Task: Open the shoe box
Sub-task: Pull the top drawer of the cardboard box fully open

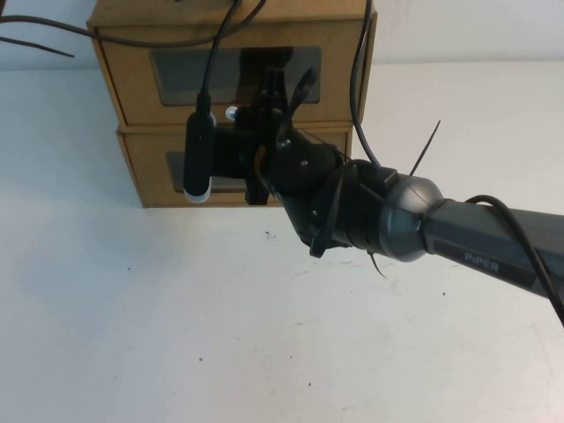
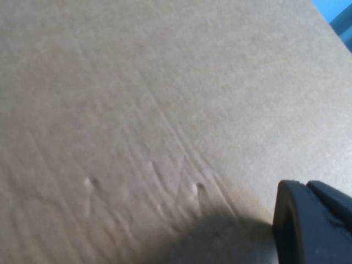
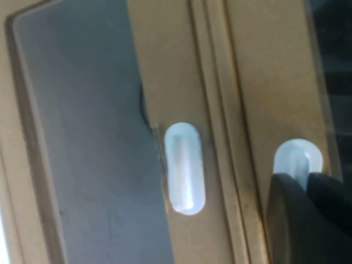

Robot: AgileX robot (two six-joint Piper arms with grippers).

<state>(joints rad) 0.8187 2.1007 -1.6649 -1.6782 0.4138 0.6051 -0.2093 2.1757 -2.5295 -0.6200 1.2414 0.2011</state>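
Shoe boxes (image 1: pixel 238 53), two stacked cardboard ones with windows, were pictured at the far side of the white table (image 1: pixel 176 308), where the right gripper (image 3: pixel 306 186) was clamped on one translucent pull tab (image 3: pixel 297 154), while the left gripper (image 2: pixel 313 220), its jaw state impossible to tell, was held close against bare cardboard.

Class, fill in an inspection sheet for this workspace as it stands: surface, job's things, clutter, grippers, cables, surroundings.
Surface: white table, a few dark specks.
Job's things: two stacked brown cardboard shoe boxes with front windows, upper, lower, both look shut; two translucent white pull tabs.
Clutter: nothing seen.
Grippers: right gripper at the box fronts, by one tab; left gripper close against plain cardboard, outside the high view.
Cables: black cables drape over the boxes and along the right arm; one plugs into the wrist camera on that arm.
Surroundings: pale wall behind; blue patch in the left wrist view.
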